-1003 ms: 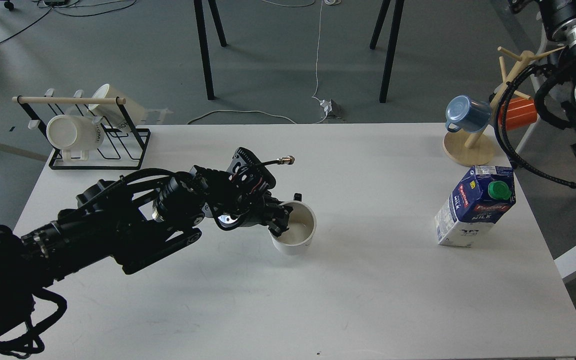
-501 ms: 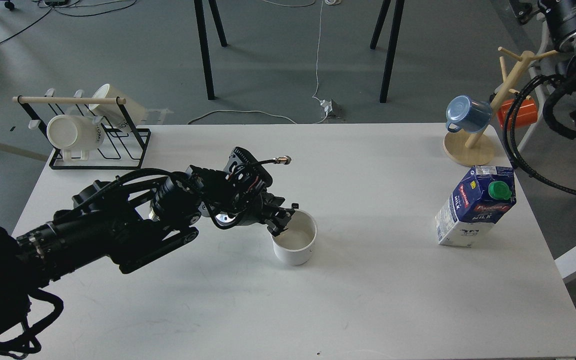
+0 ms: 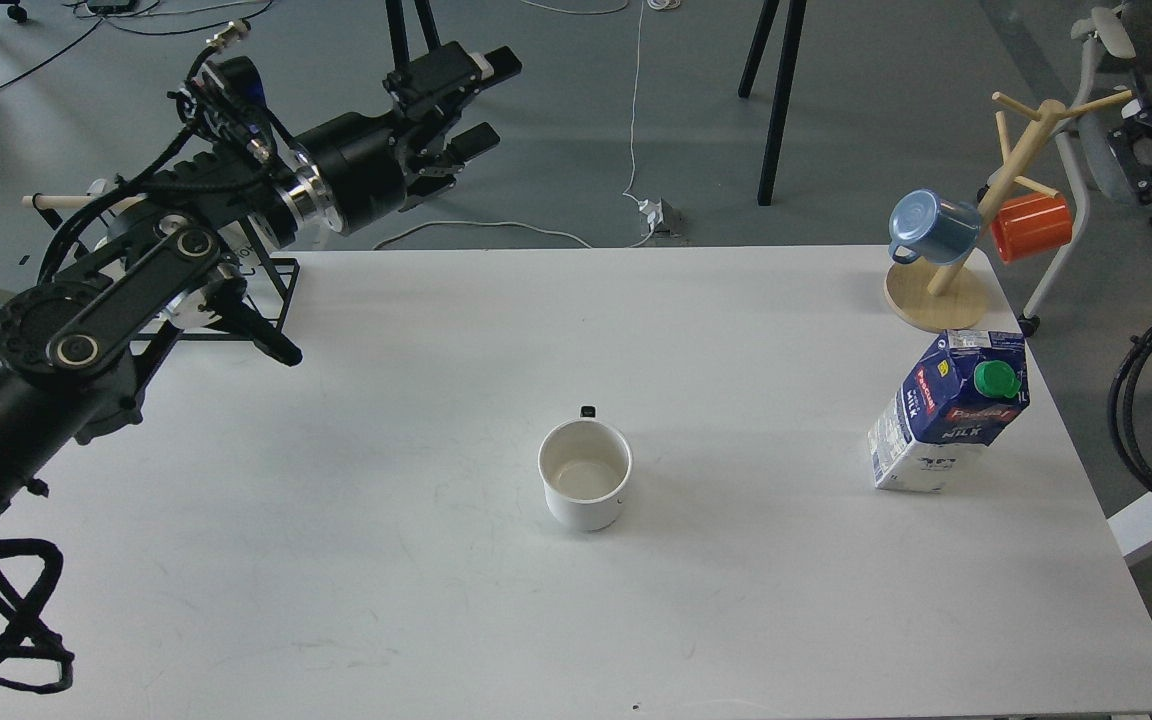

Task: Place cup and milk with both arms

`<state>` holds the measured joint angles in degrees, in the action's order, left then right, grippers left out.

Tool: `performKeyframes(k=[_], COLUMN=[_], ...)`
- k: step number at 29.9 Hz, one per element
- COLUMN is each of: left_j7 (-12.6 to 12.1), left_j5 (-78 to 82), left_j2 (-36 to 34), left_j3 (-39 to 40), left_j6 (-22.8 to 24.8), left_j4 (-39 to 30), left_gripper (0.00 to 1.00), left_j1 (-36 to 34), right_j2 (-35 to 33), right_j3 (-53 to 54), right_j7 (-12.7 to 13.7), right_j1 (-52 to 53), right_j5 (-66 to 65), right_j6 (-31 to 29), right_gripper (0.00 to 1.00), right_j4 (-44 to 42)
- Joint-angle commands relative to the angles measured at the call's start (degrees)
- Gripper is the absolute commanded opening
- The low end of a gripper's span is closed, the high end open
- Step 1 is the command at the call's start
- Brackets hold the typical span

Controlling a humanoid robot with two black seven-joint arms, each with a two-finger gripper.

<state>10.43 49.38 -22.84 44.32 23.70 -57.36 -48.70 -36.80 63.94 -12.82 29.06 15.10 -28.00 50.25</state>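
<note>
A white cup (image 3: 585, 487) stands upright and empty in the middle of the white table (image 3: 756, 620). A blue and white milk carton (image 3: 948, 412) with a green cap stands near the table's right edge. My left gripper (image 3: 482, 102) is raised high above the table's far left corner, well away from the cup. It is open and empty. Of my right arm only cables (image 3: 1151, 420) and part of the gripper show at the right edge. The rest of the gripper is out of view.
A black wire rack (image 3: 256, 300) with white mugs stands at the back left, partly behind my left arm. A wooden mug tree (image 3: 936, 295) with a blue cup (image 3: 931, 227) and an orange cup (image 3: 1033, 226) stands at the back right. A small black bit (image 3: 588, 411) is part of the cup, on its far side.
My left gripper let go of the cup's rim and swung up and back to the far left. The cup stays on the table. My right arm pulled out to the right.
</note>
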Motion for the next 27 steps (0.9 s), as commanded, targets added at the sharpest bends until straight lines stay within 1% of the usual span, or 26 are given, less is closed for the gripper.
performKeyframes(k=[1, 4, 8, 11, 14, 16, 21, 27], left_j7=[-0.32, -0.76, -0.76, -0.76, -0.85, -0.93, -1.02, -1.11], left_j5=[-13.58, -22.46, -30.56, -35.75, -39.97, -41.03, -41.12, -41.12], left_j2=[-1.16, -1.86, -2.12, -2.39, -3.18, -3.18, -3.53, -5.11], left_j3=[3.13, 3.23, 3.49, 3.49, 3.49, 3.49, 3.4, 3.31], left_j6=[0.46, 0.47, 0.55, 0.55, 0.55, 0.47, 0.12, -0.06], left_j4=[3.99, 8.56, 14.63, 16.57, 16.93, 16.93, 16.93, 16.93], left_gripper=[0.99, 0.99, 0.99, 0.99, 0.99, 0.99, 1.0, 0.99], left_j1=[0.01, 0.09, 0.09, 0.09, 0.01, 0.01, 0.01, 0.01], right_j2=[-1.26, -2.58, -2.84, -2.4, -1.79, 0.05, 9.01, 12.35], right_j3=[2.24, 4.17, 9.52, 11.56, 11.12, 10.68, 8.23, 4.01], right_j7=[-0.63, -1.16, -1.16, -1.16, -1.07, -0.98, -0.46, -0.45], right_j1=[-8.11, -15.93, -27.62, -34.22, -39.93, -43.28, -45.4, -44.7], right_j5=[0.1, 0.19, 2.03, 4.14, 7.47, 7.57, 6.96, 6.78], right_j6=[0.0, 0.0, 0.0, 0.0, 0.0, 0.0, 0.0, 0.0], right_gripper=[1.0, 1.0, 1.0, 1.0, 1.0, 0.99, 1.0, 1.0], right_j4=[2.55, 7.39, 12.23, 13.73, 13.91, 14.08, 14.96, 14.61])
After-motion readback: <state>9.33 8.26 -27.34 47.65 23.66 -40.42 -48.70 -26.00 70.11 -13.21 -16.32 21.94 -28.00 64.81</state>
